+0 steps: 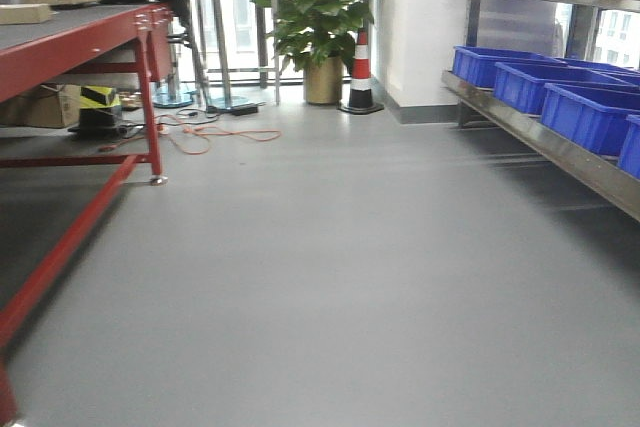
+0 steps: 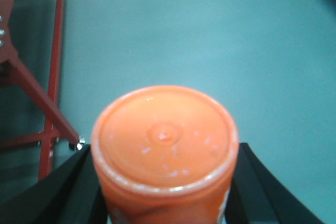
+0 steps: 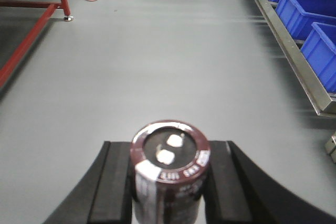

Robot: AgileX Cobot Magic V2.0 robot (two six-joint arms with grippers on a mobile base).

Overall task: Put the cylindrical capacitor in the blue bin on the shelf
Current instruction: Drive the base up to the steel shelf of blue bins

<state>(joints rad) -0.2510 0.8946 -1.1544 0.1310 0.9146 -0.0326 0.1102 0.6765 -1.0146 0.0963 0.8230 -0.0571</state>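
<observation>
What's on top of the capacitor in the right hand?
Two pale terminals sit on the cylindrical capacitor, on its dark top face. Its base is hidden, low in the right hand.

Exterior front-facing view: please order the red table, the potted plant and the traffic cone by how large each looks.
1. red table: largest, though it is also nearest the camera.
2. potted plant.
3. traffic cone: smallest; it stands beside the plant, so that comparison is fair.

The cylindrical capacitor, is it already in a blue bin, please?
No, the cylindrical capacitor is held in the right gripper, away from the blue bins.
</observation>
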